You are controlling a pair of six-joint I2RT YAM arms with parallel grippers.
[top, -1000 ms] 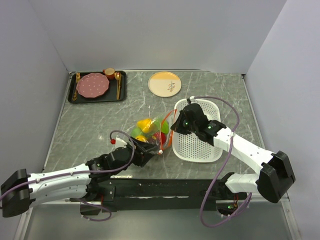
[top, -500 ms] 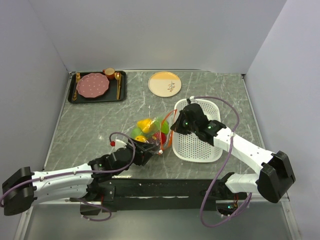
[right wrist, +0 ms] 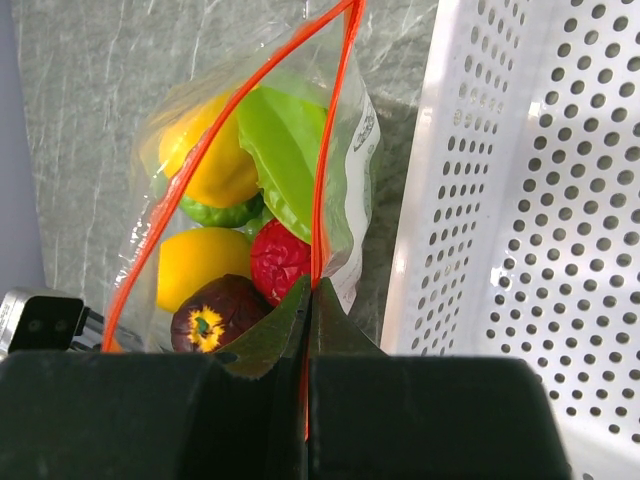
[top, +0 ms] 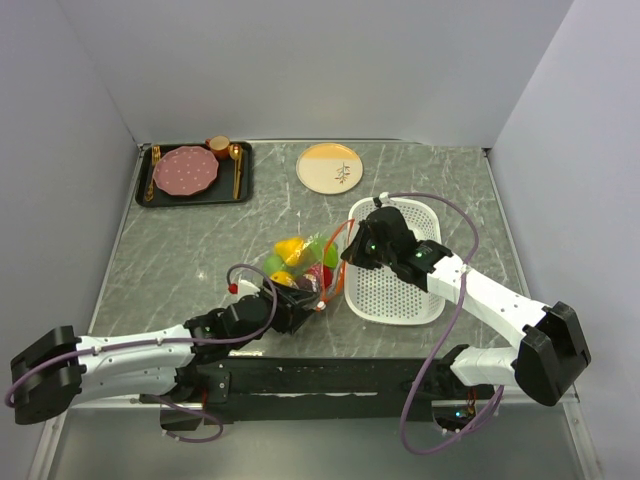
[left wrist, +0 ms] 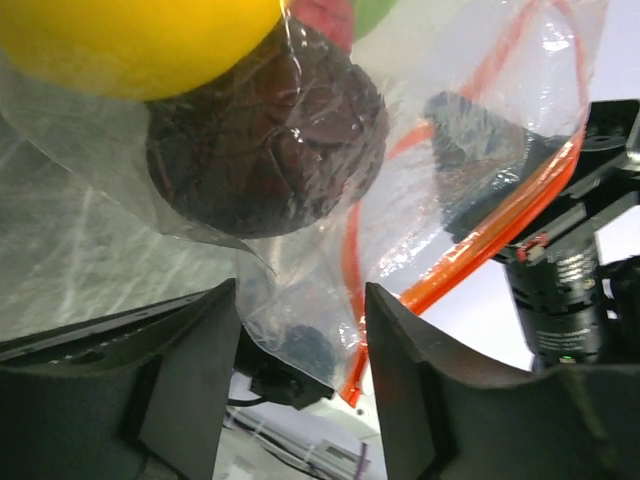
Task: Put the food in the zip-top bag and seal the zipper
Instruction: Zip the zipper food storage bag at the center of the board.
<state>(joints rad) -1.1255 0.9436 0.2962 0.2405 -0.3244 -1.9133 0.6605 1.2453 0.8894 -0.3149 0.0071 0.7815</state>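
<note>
The clear zip-top bag (top: 298, 262) lies mid-table with the food inside it: yellow pieces (right wrist: 200, 262), a green leafy piece (right wrist: 285, 150), a red ball (right wrist: 280, 262) and a dark maroon ball (right wrist: 215, 315). My right gripper (right wrist: 310, 292) is shut on the orange-red zipper (right wrist: 330, 130) and holds the bag's mouth up beside the basket. My left gripper (left wrist: 300, 300) is open at the bag's near end. A corner of clear plastic and the zipper's end (left wrist: 352, 385) hang between its fingers (left wrist: 190, 370). The maroon ball (left wrist: 265, 150) sits just above them. No slider shows.
A white perforated basket (top: 395, 275) stands right of the bag, below my right gripper (top: 350, 252). A black tray (top: 145, 190) with a pink plate, cup and gold cutlery sits at the back left. An orange-and-white plate (top: 330, 167) is at the back centre.
My left arm has come down slightly, and its jaws have narrowed a little. The right gripper and the bag have not moved.
</note>
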